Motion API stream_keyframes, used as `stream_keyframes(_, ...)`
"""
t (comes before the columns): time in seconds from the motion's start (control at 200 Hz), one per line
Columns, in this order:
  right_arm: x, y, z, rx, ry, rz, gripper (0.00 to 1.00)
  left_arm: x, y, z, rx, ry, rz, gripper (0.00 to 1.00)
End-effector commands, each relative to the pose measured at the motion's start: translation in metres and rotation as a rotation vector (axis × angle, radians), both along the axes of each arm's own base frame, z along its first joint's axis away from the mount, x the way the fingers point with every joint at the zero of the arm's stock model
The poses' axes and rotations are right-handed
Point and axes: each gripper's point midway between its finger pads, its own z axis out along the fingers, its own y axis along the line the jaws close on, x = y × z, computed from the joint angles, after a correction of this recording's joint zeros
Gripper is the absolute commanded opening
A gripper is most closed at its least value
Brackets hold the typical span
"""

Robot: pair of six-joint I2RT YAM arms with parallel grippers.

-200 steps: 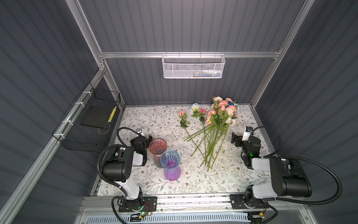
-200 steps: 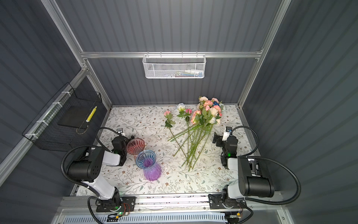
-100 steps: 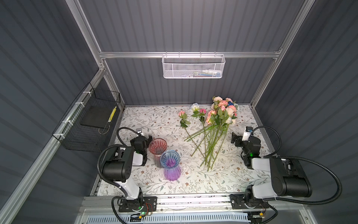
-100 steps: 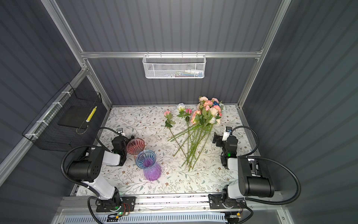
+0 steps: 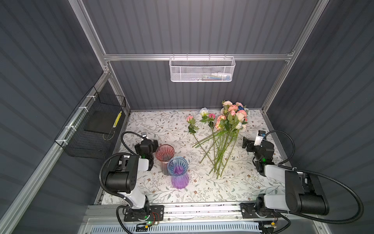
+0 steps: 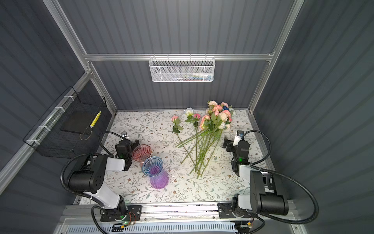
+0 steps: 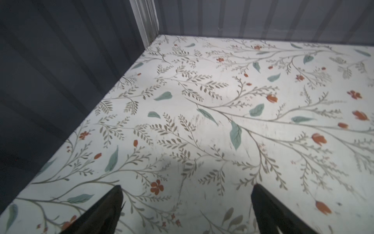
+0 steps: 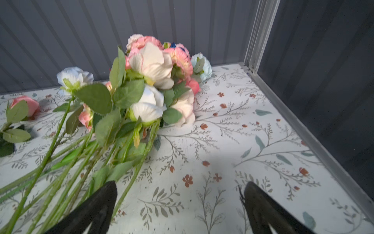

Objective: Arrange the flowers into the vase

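Little change from a second back: same layout, both arms just starting to rise, no stem lifted. Task judged not started; first pick not yet made.

Both top views: flowers [image 5: 220,137] in a loose bunch on the right half of the table [image 5: 157,125], flat on the surface, well apart from the vases. Long axis roughly front to back, stems fanned and crossing. Blooms toward the back wall, cut ends toward the front edge. Lone pink rose [image 5: 189,118] lying off to the left of the bunch, its stem slanting in toward the other cut ends. Pink vase [image 5: 165,152] upright and empty, just beside the left gripper [image 5: 146,141]. Blue vase [image 5: 178,170] upright and empty, just in front of the pink one; touching or not, cannot tell. Right gripper [image 5: 248,144] low over the table, just beside the stems. Same picture again for flowers [image 6: 206,137].

Left wrist view: left gripper [image 7: 187,188] spread wide, nothing between the fingers, only bare patterned table ahead. No vase or flower in sight.

Right wrist view: right gripper [image 8: 179,184] spread wide, holding nothing. Flowers [image 8: 149,60] close ahead, cream and pink heads pointing away from the camera, stems running back past one fingertip [image 8: 107,194]. Likely next: further lift of both arms, right gripper away from the stems.
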Motion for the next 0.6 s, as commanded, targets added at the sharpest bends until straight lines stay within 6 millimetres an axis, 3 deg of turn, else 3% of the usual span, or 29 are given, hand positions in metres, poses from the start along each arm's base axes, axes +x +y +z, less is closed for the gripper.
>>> stream_keyframes(0.0, 0.003, -0.006, 0.017, 0.018, 0.04, -0.058, 0.99, 0.0, 0.014, 0.023, 0.012, -0.004, 0.096, 1.0)
stream_keyframes(0.235, -0.001, -0.015, 0.055, 0.025, 0.05, -0.218, 0.99, -0.008, 0.025, 0.089, -0.065, -0.144, 0.202, 1.0)
stream_keyframes(0.32, -0.005, -0.029, 0.069, 0.032, 0.044, -0.35, 0.99, -0.012, 0.034, 0.115, -0.136, -0.186, 0.294, 1.0)
stream_keyframes(0.38, -0.013, -0.046, 0.074, 0.16, 0.016, -0.497, 0.99, -0.019, 0.043, 0.129, -0.214, -0.212, 0.4, 1.0)
stream_keyframes(0.46, -0.038, -0.063, 0.055, 0.401, 0.068, -0.705, 0.99, -0.034, 0.053, 0.136, -0.315, -0.207, 0.54, 1.0)
stream_keyframes(0.54, -0.023, -0.041, 0.041, 0.591, 0.102, -0.507, 0.99, -0.045, 0.055, 0.143, -0.366, -0.195, 0.598, 1.0)
stream_keyframes(0.59, -0.023, -0.037, 0.035, 0.676, 0.096, -0.492, 0.99, -0.043, 0.049, 0.15, -0.386, -0.202, 0.548, 1.0)
